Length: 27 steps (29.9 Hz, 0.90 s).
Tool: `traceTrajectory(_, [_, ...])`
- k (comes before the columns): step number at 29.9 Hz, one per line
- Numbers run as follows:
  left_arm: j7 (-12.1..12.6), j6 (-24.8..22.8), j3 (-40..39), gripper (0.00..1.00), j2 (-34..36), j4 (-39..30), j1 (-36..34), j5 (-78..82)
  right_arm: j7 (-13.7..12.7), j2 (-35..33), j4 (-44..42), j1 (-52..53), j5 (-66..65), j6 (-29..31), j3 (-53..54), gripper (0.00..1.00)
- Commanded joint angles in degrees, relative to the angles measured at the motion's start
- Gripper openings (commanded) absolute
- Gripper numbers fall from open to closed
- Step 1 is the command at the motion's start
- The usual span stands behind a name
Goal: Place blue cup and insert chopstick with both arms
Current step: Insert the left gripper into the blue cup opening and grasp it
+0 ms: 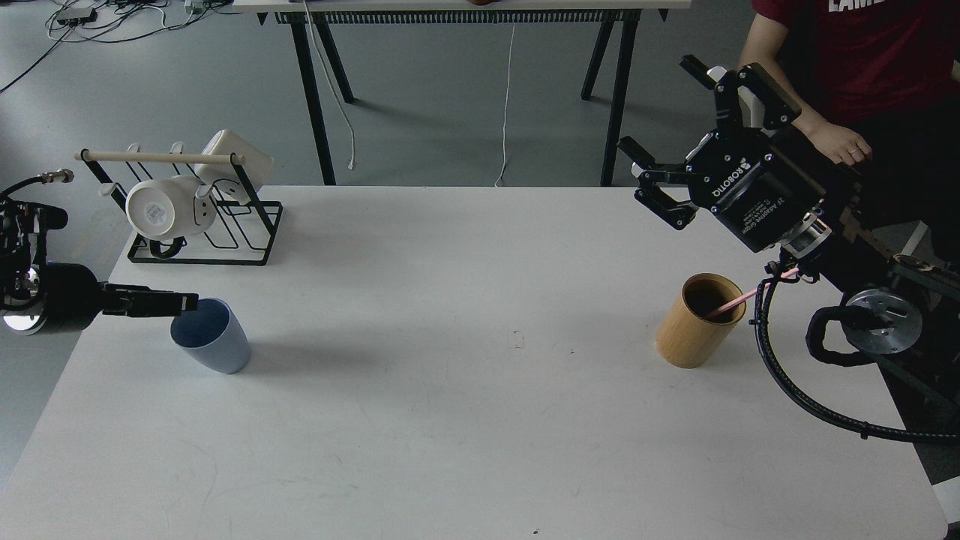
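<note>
The blue cup (214,339) stands upright on the white table (450,420) at the left. My left gripper (186,303) comes in from the left edge, side-on as one thin bar. Its tip is at the cup's back-left rim; I cannot tell whether it touches, or whether it is open. A pink chopstick (731,304) leans in the tan wooden cup (691,330) at the right, its upper end behind my right arm. My right gripper (655,102) is open and empty, raised above the table's back right edge, up and left of the wooden cup.
A black wire rack (206,240) with white mugs (159,208) stands at the back left. A person's hand (846,142) rests behind my right arm. A black cable (795,390) loops beside the wooden cup.
</note>
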Motion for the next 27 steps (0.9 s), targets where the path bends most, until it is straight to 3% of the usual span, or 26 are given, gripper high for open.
traceTrajectory(1, [0.0, 0.0, 1.2, 0.99, -1.8, 2.2, 0.0, 0.1, 0.0, -0.1, 0.0, 0.0, 0.0, 0.0, 0.0, 0.98])
traceTrajectory(13, [0.0, 0.0, 2.7, 0.94, -4.2, 5.9, 1.4, 0.1, 0.0, -0.4, 0.0, 0.0, 0.0, 0.0, 0.0, 0.98])
traceTrajectory(21, [0.0, 1.5, 2.7, 0.75, -5.8, 7.1, 1.5, -0.4, 0.0, -0.5, 0.0, -0.4, 0.0, 0.0, 0.0, 0.98])
traceTrajectory(27, [0.0, 2.5, 2.5, 0.55, -6.0, 7.2, 1.5, -0.6, 0.0, -1.2, 0.0, -1.0, 0.0, 0.1, 0.1, 0.98])
